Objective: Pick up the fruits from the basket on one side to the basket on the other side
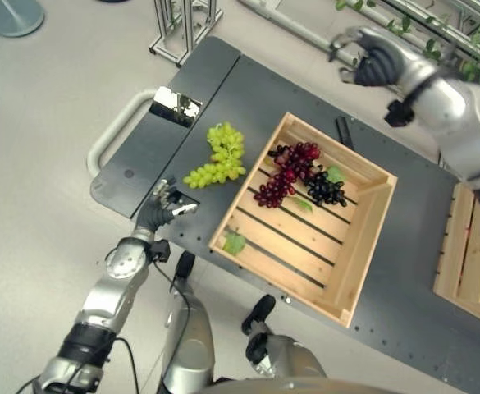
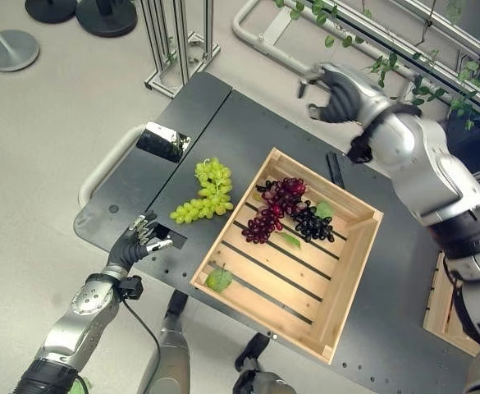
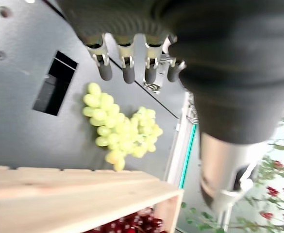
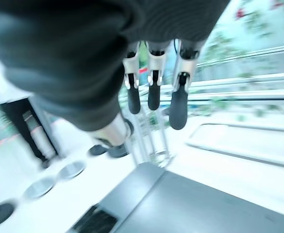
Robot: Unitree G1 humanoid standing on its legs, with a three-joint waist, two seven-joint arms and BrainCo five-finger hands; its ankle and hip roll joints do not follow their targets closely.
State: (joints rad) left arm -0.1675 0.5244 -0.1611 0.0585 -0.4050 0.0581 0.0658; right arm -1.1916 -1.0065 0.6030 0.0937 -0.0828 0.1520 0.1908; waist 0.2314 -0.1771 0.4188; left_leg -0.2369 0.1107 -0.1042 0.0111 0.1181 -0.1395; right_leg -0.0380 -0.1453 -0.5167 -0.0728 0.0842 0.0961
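Note:
A bunch of green grapes (image 1: 219, 156) lies on the dark table (image 1: 404, 295), left of a wooden crate (image 1: 363, 254). The crate holds red grapes (image 1: 289, 172), dark grapes (image 1: 326, 189) and a loose green leaf (image 1: 234, 242). My left hand (image 1: 164, 207) hovers at the table's near left edge, open and empty, a short way from the green grapes (image 3: 120, 128). My right hand (image 2: 336, 90) is raised over the table's far edge beyond the crate, its fingers (image 4: 154, 92) relaxed and holding nothing. A second wooden crate (image 1: 461, 254) stands at the right edge.
A shiny metal plate (image 1: 176, 105) and a white handle bar (image 1: 112, 131) are at the table's left end. A black strip (image 1: 344, 131) lies behind the crate. A metal frame stand (image 1: 186, 29) and round bases (image 1: 14, 15) stand on the floor beyond; green vines (image 2: 436, 82) hang far right.

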